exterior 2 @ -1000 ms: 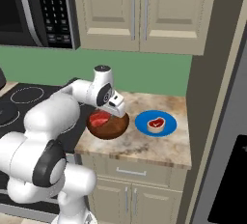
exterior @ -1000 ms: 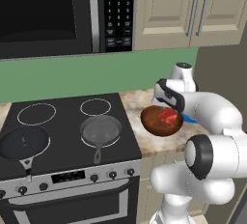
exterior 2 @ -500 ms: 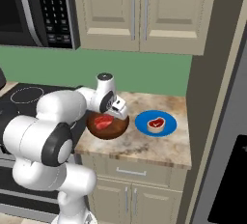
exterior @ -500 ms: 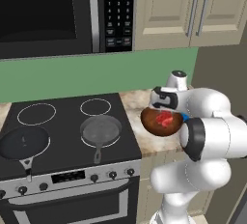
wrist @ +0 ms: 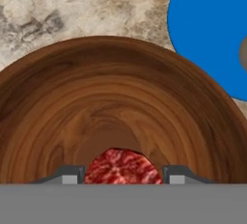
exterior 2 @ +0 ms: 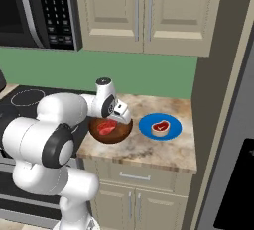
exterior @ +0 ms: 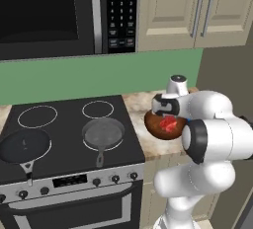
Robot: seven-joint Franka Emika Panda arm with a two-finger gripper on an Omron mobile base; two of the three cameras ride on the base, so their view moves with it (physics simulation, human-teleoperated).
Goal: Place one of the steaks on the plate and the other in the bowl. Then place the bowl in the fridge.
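The gripper sits low over the bowl, jaws part open astride the red steak; whether they grip it I cannot tell. The elbow has risen higher than before. The fat-rimmed steak lies on the blue plate beside it.

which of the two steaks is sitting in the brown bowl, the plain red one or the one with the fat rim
The all-red steak lies in the bowl, right under the gripper. The steak with the pale fat rim lies on the blue plate beside it.
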